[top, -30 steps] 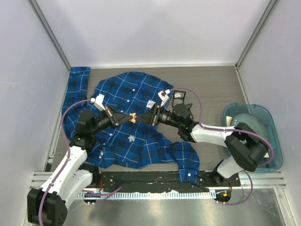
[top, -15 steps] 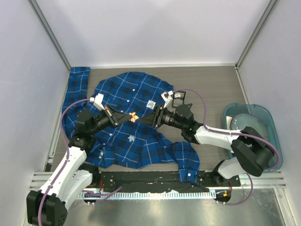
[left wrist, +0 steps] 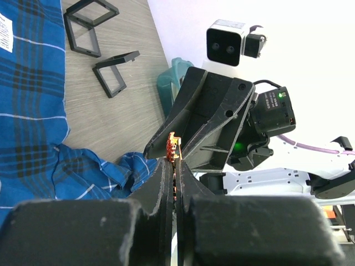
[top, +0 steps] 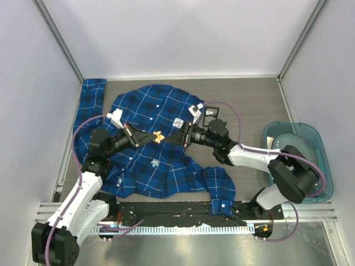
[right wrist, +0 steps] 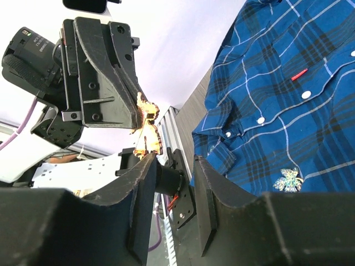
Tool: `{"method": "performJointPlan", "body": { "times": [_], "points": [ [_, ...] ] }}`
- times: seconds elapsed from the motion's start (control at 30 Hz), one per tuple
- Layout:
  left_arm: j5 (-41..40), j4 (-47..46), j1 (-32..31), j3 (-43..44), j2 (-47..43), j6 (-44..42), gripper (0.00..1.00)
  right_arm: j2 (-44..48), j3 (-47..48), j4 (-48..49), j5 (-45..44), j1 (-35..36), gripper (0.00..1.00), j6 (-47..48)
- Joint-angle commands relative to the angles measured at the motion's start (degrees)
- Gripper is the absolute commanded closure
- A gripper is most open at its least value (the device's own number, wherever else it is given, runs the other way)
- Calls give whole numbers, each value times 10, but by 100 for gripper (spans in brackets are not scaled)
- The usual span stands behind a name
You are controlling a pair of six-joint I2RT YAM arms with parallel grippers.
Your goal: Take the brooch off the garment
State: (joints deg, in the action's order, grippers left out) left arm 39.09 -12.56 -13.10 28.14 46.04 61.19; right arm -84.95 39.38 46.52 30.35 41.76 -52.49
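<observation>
The blue plaid garment (top: 148, 108) lies spread on the table. My left gripper (top: 153, 138) is shut on a small orange butterfly brooch (top: 159, 136) and holds it above the shirt. The brooch shows between the shut jaws in the left wrist view (left wrist: 173, 148). My right gripper (top: 177, 137) is open and empty, its tips just right of the brooch. In the right wrist view the brooch (right wrist: 146, 118) sits at the left finger's tip, outside the gap. A sparkly teal brooch (top: 155, 162) is still on the shirt, and it also shows in the right wrist view (right wrist: 288, 180).
A blue plastic bin (top: 327, 166) stands at the right edge. Black square frames (top: 212, 113) lie on the table beyond the right gripper, and they also show in the left wrist view (left wrist: 113, 73). A white label (top: 178, 122) is on the shirt. White walls enclose the table.
My right gripper has opened a little wider next to the orange brooch. My left gripper keeps hold of the brooch and has barely moved.
</observation>
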Motion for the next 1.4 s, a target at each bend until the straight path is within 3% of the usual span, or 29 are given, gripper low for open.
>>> {"method": "performJointPlan", "body": {
  "times": [0.0,0.6,0.73,0.87,0.93,0.97,1.0,1.03,1.1,1.17,1.2,1.23,1.27,1.37],
  "points": [
    [20,-51,-1,1,2,16,100,-7,31,41,22,1,63,-9],
    [28,-62,-1,-4,8,17,100,-23,41,79,31,1,69,-37],
    [31,-63,-2,-5,10,17,100,-26,46,82,38,1,76,-38],
    [32,-61,-2,-4,13,17,100,-28,52,75,42,1,99,-32],
    [21,-51,-1,2,18,17,99,-23,51,72,42,1,99,-26],
    [18,-32,-1,10,19,17,93,-18,50,47,32,2,99,-7],
    [13,-16,-1,16,19,7,73,4,54,8,19,1,99,19],
    [3,8,-1,26,17,-6,62,14,68,-44,-24,1,99,47],
    [-41,81,-1,54,-1,-41,45,36,88,-193,-65,-1,99,137],
    [-91,172,0,79,-13,-69,36,62,128,-346,-155,-2,99,195],
    [-109,209,0,111,-13,-105,18,66,142,-391,-195,-3,99,243],
    [-128,247,1,129,-10,-122,13,70,176,-437,-268,-4,99,271],
    [-164,315,0,145,-3,-141,12,67,197,-532,-314,-5,99,294],
    [-187,392,0,196,29,-181,11,33,268,-667,-464,-5,99,383]
  ]
}}
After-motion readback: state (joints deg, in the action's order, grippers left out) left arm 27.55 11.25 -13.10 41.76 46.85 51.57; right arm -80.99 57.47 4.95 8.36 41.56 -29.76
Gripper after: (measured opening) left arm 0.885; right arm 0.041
